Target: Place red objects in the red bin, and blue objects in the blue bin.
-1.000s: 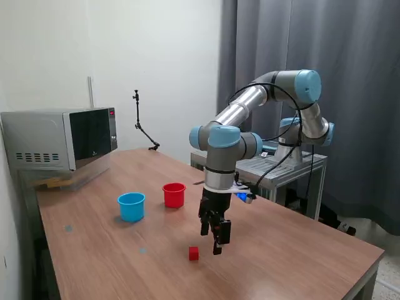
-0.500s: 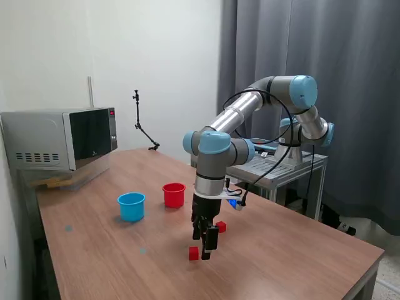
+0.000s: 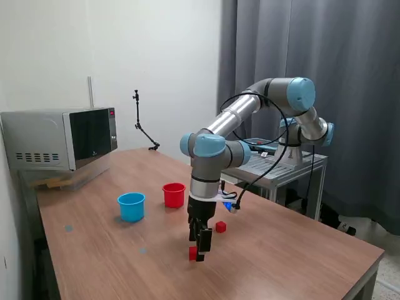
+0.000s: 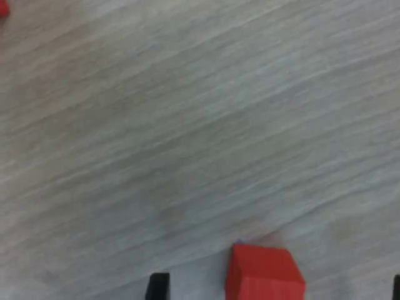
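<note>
Wood-grain tabletop (image 3: 300, 250) fills the foreground, with a white wall behind, a grey curtain (image 3: 325, 75) on the exterior view's right, and a microwave (image 3: 59, 139) standing at the exterior view's left. From the exterior view, my hand (image 3: 199, 249) hangs low over the tabletop, pointing down, with a red cube (image 3: 193, 253) partly covered by my fingers so that only its near face shows. In the wrist view this same red cube (image 4: 265, 274) lies at the frame edge, its lower part cut off, and it sits between one dark fingertip (image 4: 158, 285) and a sliver of the other at the far edge of the frame; my jaws stand apart and released, with a gap visible on both sides of the cube, touching nothing that I can see. A second red cube (image 3: 220, 227) rests on the tabletop just behind my hand, toward the exterior view's right; in the wrist view only a blurred red corner (image 4: 3, 9) of it shows. The red cup (image 3: 174, 194) and the light blue cup (image 3: 131, 206) stand upright near each other, well apart from my hand, toward the exterior view's left; what they contain is hidden by their walls. A metal stand (image 3: 287, 164) carries my base beyond the tabletop.
</note>
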`<move>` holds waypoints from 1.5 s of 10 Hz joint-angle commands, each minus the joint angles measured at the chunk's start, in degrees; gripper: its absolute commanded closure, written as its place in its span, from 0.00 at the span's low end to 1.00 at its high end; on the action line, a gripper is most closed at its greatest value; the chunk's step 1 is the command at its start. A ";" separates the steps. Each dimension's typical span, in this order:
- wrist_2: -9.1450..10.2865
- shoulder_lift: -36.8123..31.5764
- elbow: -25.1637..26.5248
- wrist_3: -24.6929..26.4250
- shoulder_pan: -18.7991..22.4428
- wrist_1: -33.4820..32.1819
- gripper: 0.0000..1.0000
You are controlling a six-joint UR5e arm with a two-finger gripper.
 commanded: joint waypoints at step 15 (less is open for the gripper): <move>-0.27 0.57 0.22 3.03 -0.16 0.44 0.00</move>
